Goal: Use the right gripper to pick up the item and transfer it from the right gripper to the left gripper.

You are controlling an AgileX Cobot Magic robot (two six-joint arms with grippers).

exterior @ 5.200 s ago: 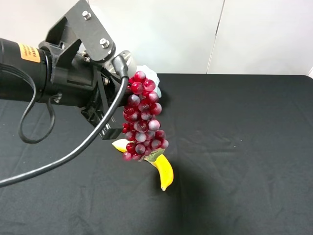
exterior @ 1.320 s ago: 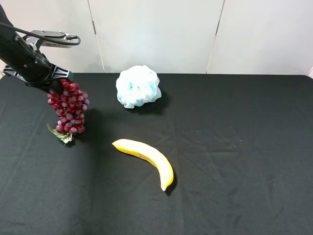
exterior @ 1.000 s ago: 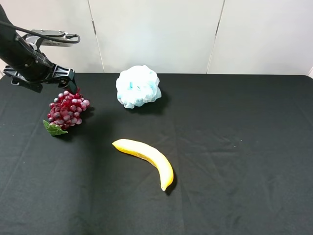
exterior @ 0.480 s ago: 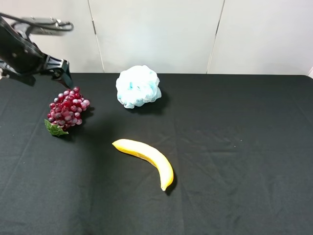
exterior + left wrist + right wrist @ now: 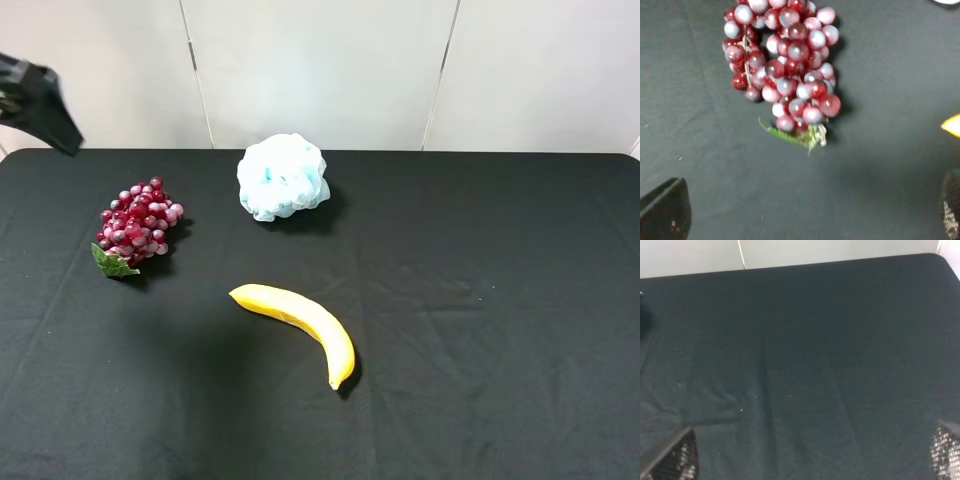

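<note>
A bunch of red grapes (image 5: 137, 222) with a green leaf lies on the black table (image 5: 480, 300) at the left. It also shows in the left wrist view (image 5: 785, 65), free of any grip. My left gripper (image 5: 807, 212) is open and empty above the grapes, its fingertips (image 5: 665, 210) spread wide at the picture's corners. In the exterior high view only a dark part of the left arm (image 5: 38, 100) shows at the far left edge. My right gripper (image 5: 809, 455) is open and empty over bare black cloth, and it is out of the exterior view.
A yellow banana (image 5: 300, 318) lies in the middle of the table. A pale blue and white puff (image 5: 283, 176) sits near the back edge. A white wall stands behind the table.
The left gripper lowered the grapes to the table at the left, let go of them, and drew up and away to the far left edge.
</note>
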